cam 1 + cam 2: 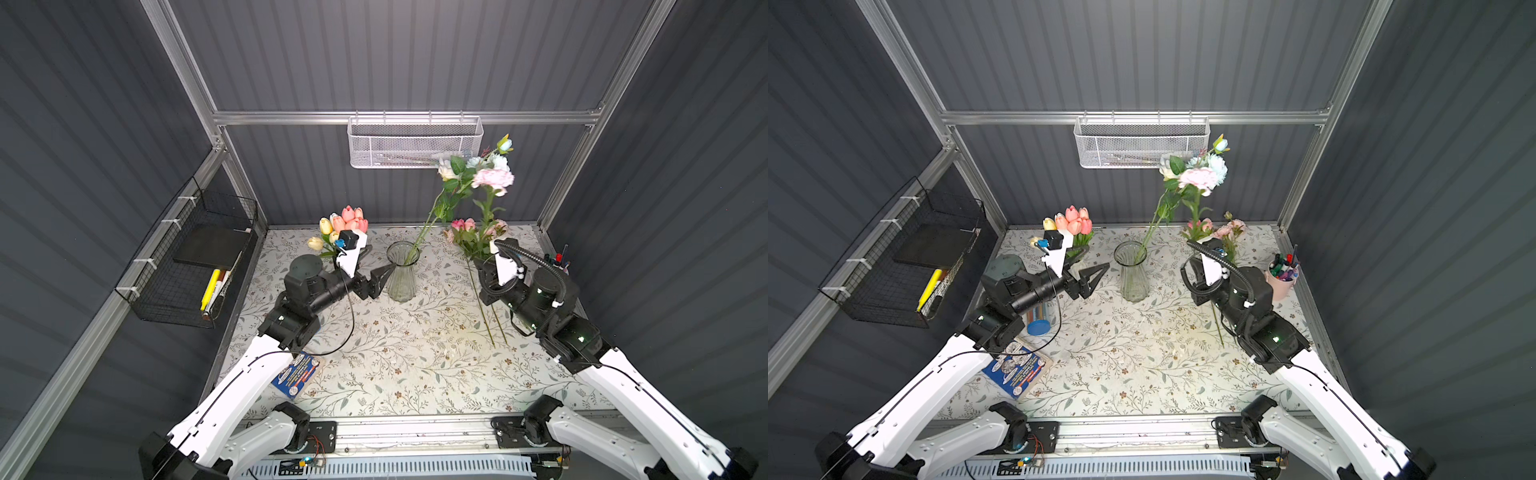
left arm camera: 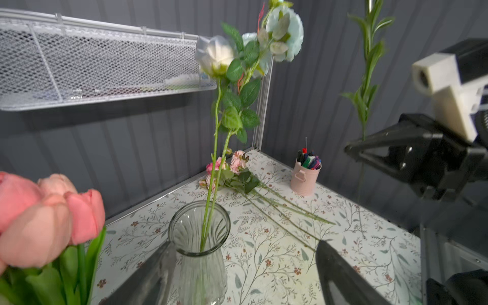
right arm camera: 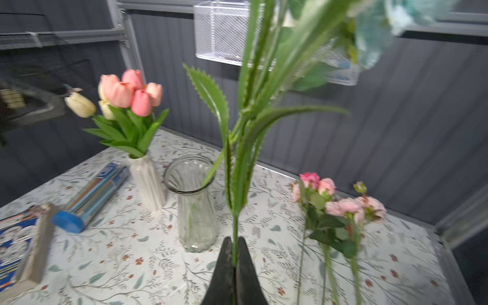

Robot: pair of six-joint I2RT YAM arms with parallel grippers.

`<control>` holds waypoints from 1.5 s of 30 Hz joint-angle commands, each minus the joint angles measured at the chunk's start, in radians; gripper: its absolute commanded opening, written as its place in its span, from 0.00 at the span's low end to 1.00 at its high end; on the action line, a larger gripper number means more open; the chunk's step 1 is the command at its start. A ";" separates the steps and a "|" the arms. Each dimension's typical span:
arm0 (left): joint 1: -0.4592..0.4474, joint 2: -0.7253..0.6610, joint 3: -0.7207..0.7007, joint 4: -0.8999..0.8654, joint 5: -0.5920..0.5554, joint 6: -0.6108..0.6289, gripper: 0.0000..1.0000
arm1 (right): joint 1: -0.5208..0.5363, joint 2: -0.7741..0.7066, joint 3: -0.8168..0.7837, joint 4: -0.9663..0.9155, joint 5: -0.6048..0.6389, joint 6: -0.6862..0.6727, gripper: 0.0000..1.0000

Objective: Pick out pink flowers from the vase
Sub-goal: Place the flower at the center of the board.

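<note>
Far left, pink tulips (image 1: pixel 351 220) sat in a white vase (image 3: pixel 146 182), seemingly left to do. Your left fingers (image 1: pixel 384 280) gaped empty beside the glass vase (image 1: pixel 401 270), which held only white and blue roses (image 2: pixel 216 55). Your right fingers (image 3: pixel 234 266) pinched a pink peony (image 1: pixel 492 179) by its stem, clear of that vase. Pink roses (image 1: pixel 463 226) lay on the bench (image 1: pixel 415 365), far right.

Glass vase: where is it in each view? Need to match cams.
In both top views: glass vase in the middle of the floral table, toward the back.
Left wrist: vase close up, just ahead of the open left hand.
Right wrist: vase past the right hand, shut on the pink peony's stem; beside the white tulip vase.
Shared landmark: white mesh basket on the back rail.
</note>
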 commanded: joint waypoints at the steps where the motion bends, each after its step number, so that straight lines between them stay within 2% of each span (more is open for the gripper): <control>1: -0.001 -0.033 -0.088 0.103 -0.037 0.053 0.85 | -0.063 -0.013 -0.035 0.050 0.043 -0.017 0.00; 6: -0.002 -0.073 -0.194 0.158 -0.064 0.074 0.85 | -0.129 -0.046 -0.116 0.127 0.122 0.052 0.00; 10: -0.007 -0.124 -0.237 0.169 -0.191 0.095 0.85 | -0.183 -0.050 -0.158 0.105 0.195 0.138 0.00; 14: -0.025 -0.163 -0.285 0.167 -0.284 0.094 0.86 | -0.244 -0.008 -0.178 0.076 0.169 0.207 0.00; 17: -0.052 -0.164 -0.273 0.151 -0.286 0.111 0.86 | -0.288 0.047 -0.175 0.047 0.103 0.239 0.00; 19: -0.072 -0.165 -0.273 0.150 -0.282 0.118 0.86 | -0.322 0.111 -0.141 0.002 0.019 0.225 0.00; 25: -0.096 -0.172 -0.255 0.125 -0.298 0.115 0.86 | -0.338 0.274 -0.048 -0.062 0.002 0.057 0.00; 31: -0.103 -0.197 -0.245 0.112 -0.326 0.093 0.86 | -0.411 0.506 0.075 -0.140 -0.074 0.063 0.00; 37: -0.121 -0.233 -0.242 0.107 -0.320 0.088 0.86 | -0.452 0.751 0.240 -0.302 -0.057 0.033 0.00; 43: -0.135 -0.257 -0.242 0.104 -0.330 0.096 0.87 | -0.467 0.913 0.320 -0.304 -0.025 -0.009 0.00; 45: -0.138 -0.263 -0.243 0.106 -0.332 0.096 0.87 | -0.467 0.966 0.374 -0.359 -0.014 -0.032 0.00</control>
